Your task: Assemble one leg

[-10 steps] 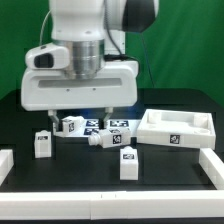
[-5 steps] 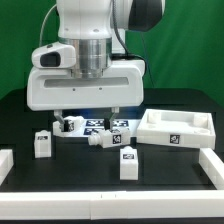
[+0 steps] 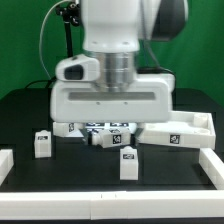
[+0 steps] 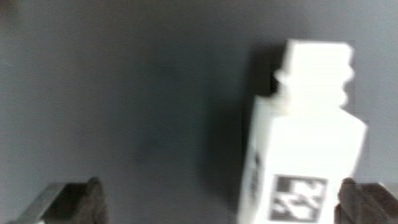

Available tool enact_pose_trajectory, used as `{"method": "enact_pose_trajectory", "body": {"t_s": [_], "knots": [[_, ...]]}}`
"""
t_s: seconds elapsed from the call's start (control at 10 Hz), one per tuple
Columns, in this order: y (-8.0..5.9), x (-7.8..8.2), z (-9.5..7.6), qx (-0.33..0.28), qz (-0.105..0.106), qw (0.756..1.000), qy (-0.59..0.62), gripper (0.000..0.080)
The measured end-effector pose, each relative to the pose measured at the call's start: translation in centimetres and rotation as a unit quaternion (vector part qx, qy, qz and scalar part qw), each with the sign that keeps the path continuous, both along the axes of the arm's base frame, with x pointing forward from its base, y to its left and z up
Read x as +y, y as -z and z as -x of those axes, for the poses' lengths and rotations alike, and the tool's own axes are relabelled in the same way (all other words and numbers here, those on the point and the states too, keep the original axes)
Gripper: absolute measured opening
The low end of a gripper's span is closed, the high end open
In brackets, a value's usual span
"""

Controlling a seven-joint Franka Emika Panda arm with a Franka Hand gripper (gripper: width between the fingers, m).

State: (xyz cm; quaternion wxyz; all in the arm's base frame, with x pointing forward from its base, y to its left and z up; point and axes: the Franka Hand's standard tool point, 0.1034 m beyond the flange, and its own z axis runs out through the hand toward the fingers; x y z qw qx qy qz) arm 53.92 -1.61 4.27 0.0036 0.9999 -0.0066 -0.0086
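In the wrist view a white leg (image 4: 302, 130) lies on the black table, its stepped peg end pointing away and its tag (image 4: 299, 197) near my fingers. My gripper (image 4: 226, 203) is open, and the leg lies between the fingertips, close beside one dark finger (image 4: 377, 205) and well apart from the other. In the exterior view the wide white hand (image 3: 110, 100) hangs low over the middle of the table. Other legs show there: one lying at the left (image 3: 42, 144), one lying in front (image 3: 127, 163), one lying below the hand (image 3: 117, 140).
The large white tray-like panel (image 3: 196, 131) lies at the exterior view's right, close to the hand. The marker board (image 3: 98, 127) lies under the hand, mostly hidden. White rails edge the table at the front (image 3: 110, 206), left (image 3: 5, 160) and right (image 3: 211, 165).
The arm has swung toward the exterior view's right and come nearer the camera. The hand now covers the marker board. No leg has moved.
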Motion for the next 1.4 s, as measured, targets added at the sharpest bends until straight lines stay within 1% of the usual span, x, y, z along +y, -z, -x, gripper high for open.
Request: {"method": "enact_pose_trajectory", "body": {"t_s": [0.1,0.2,0.3,0.4,0.5,0.6,0.7,0.9,1.0,1.1,1.3,1.4], "knots": [[0.1,0.1,-0.6,-0.004,-0.009,1.000,0.009,0.0649],[0.1,0.4,-1.3,-0.007,-0.012,1.000,0.024,0.0649],[0.3,1.7,-2.0,-0.010,-0.013,0.999,0.030,0.0649],[1.1,3.0,-2.0,-0.006,-0.010,0.999,0.035,0.0649],[2.3,2.8,-1.8,-0.008,-0.006,1.000,0.024,0.0649],[3.0,2.7,-1.6,-0.006,-0.005,1.000,0.028,0.0649],[3.4,3.3,-1.3,-0.002,-0.004,1.000,0.026,0.0649],[3.6,2.2,-0.2,-0.004,0.000,1.000,0.012,0.0649],[3.6,2.4,-0.2,-0.004,0.000,1.000,0.012,0.0649],[3.7,2.3,-0.2,-0.004,0.000,1.000,0.012,0.0529],[3.6,2.4,-0.2,-0.004,0.000,1.000,0.012,0.0260],[3.7,2.2,-0.1,-0.003,0.000,1.000,0.013,0.0260]]}}
